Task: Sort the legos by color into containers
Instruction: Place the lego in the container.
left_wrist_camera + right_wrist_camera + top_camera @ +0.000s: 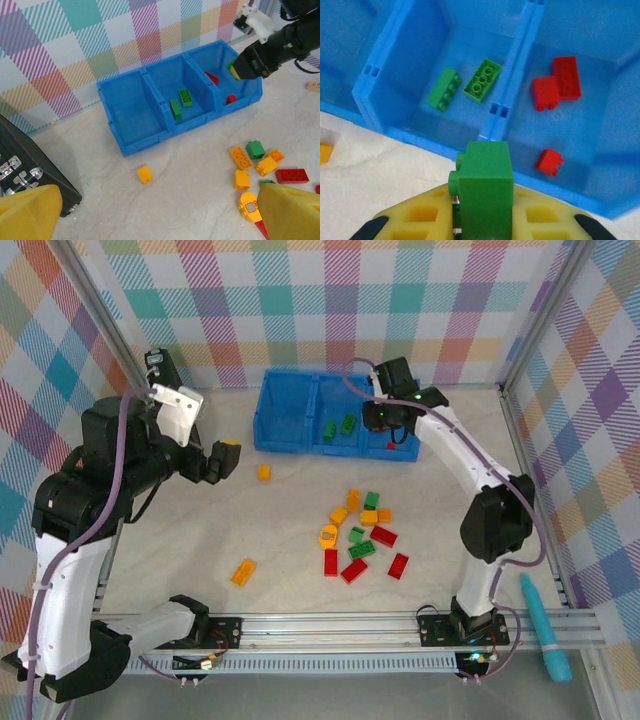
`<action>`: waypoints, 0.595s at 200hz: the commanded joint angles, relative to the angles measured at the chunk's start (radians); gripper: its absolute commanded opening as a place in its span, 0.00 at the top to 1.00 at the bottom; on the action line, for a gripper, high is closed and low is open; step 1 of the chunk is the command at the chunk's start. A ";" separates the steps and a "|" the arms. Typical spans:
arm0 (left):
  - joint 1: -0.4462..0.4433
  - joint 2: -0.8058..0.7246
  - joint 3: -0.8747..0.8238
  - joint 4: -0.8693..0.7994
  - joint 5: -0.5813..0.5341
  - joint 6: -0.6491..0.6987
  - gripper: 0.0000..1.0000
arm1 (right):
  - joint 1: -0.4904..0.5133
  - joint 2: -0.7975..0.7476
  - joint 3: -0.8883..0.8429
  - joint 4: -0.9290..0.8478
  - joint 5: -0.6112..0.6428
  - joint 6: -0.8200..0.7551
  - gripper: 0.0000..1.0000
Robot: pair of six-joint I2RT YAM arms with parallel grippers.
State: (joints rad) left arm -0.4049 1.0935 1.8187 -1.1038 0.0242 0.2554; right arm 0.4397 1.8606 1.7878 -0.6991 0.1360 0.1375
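Observation:
My right gripper is shut on a green lego and hangs over the front wall of the blue bin, at the divider between the middle and right containers. In the top view that gripper sits over the bin. Two green legos lie in the middle container and three red ones in the right; the left container is bare. My left gripper is open and raised over the table at the left. A small yellow lego lies in front of the bin.
Several loose red, green and yellow-orange legos are heaped mid-table, and one orange brick lies apart at the near left. A black device stands left of the bin. A teal object lies across the frame's front rail at the right.

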 commanded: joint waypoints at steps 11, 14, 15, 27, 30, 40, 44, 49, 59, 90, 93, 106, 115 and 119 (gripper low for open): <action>-0.010 0.029 0.027 -0.012 -0.024 0.018 0.00 | 0.032 0.136 0.091 0.123 -0.015 -0.064 0.75; -0.011 0.032 0.027 -0.012 -0.024 0.018 0.00 | 0.033 0.150 0.100 0.126 -0.014 -0.068 0.75; -0.011 0.033 0.028 -0.012 -0.024 0.018 0.00 | 0.034 0.153 0.104 0.126 -0.013 -0.070 0.75; -0.011 0.047 0.029 -0.011 -0.027 0.021 0.00 | 0.040 0.206 0.138 0.133 -0.009 -0.092 0.76; -0.011 0.050 0.028 -0.011 -0.029 0.022 0.00 | 0.041 0.219 0.148 0.134 -0.009 -0.097 0.76; -0.011 0.061 0.029 -0.011 -0.035 0.025 0.00 | 0.044 0.261 0.182 0.135 -0.013 -0.113 0.76; -0.011 0.064 0.028 -0.011 -0.039 0.027 0.00 | 0.045 0.275 0.196 0.135 -0.015 -0.117 0.76; -0.011 0.069 0.029 -0.011 -0.042 0.028 0.00 | 0.046 0.295 0.213 0.136 -0.017 -0.123 0.76; -0.011 0.078 0.024 -0.007 -0.050 0.034 0.00 | 0.047 0.333 0.250 0.138 -0.020 -0.134 0.76; -0.011 0.123 0.034 -0.019 -0.059 0.044 0.00 | 0.052 0.463 0.384 0.110 -0.025 -0.155 0.76; -0.011 0.126 0.035 -0.019 -0.056 0.044 0.00 | 0.053 0.474 0.398 0.105 -0.024 -0.156 0.75; -0.011 0.133 0.040 -0.017 -0.055 0.045 0.00 | 0.056 0.512 0.440 0.088 -0.023 -0.162 0.72; -0.011 0.137 0.042 -0.017 -0.058 0.047 0.00 | 0.058 0.523 0.450 0.088 -0.020 -0.165 0.68; -0.011 0.139 0.042 -0.014 -0.061 0.047 0.00 | 0.059 0.522 0.445 0.093 -0.019 -0.166 0.67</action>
State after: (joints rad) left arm -0.4049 1.2297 1.8263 -1.1069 -0.0204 0.2821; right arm 0.4889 2.3528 2.1803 -0.5953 0.1291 0.0017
